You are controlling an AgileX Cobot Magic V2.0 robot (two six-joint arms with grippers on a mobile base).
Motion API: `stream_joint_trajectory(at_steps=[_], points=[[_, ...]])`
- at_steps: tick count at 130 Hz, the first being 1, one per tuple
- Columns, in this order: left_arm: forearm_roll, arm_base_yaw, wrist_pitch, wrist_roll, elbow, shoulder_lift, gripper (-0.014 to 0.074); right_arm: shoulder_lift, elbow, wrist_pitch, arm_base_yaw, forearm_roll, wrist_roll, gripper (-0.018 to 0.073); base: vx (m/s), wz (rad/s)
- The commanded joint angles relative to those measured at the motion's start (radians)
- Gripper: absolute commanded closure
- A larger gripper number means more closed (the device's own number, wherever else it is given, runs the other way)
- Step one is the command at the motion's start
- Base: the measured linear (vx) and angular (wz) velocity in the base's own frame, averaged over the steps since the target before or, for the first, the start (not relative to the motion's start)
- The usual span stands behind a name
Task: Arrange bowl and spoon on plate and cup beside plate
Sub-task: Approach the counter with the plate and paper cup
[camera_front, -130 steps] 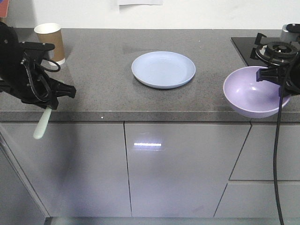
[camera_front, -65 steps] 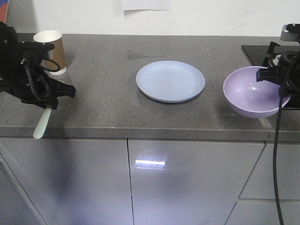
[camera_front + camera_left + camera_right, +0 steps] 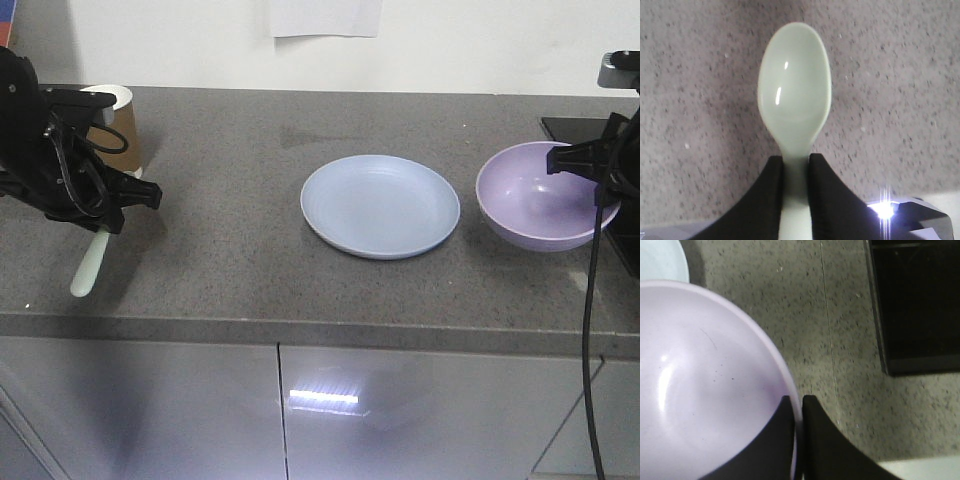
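The pale blue plate (image 3: 380,206) lies in the middle of the grey counter with nothing on it. My left gripper (image 3: 103,229) is shut on the handle of the mint-green spoon (image 3: 88,264), which hangs handle-down over the counter's left part; the left wrist view shows the spoon (image 3: 794,107) pinched between both fingers (image 3: 770,190). My right gripper (image 3: 594,180) is shut on the rim of the lavender bowl (image 3: 533,206), held just right of the plate; the right wrist view shows the bowl (image 3: 705,380) with one finger inside its wall and one outside. The brown paper cup (image 3: 122,125) stands behind my left arm, partly hidden.
A black cooktop (image 3: 610,135) sits at the far right of the counter (image 3: 230,220), and its corner (image 3: 912,305) shows in the right wrist view. The counter's front edge (image 3: 300,335) runs across below, with grey cabinet doors (image 3: 400,420) under it.
The plate and counter have slid lower and rightward in the exterior view, so the counter edge sits lower. Both grippers keep their hold on the spoon and the bowl.
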Motion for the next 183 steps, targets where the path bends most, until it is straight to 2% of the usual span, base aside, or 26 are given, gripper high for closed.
stream_joint_trajectory(at_steps=[1, 183], points=[[0.0, -0.007, -0.036, -0.001, -0.023, -0.051, 0.0603, -0.045, -0.025, -0.044, -0.003, -0.015, -0.007, 0.0564, 0.17, 0.02], [0.0, -0.007, -0.036, -0.001, -0.023, -0.051, 0.0603, -0.045, -0.025, -0.044, -0.003, -0.014, -0.007, 0.0564, 0.13, 0.01]])
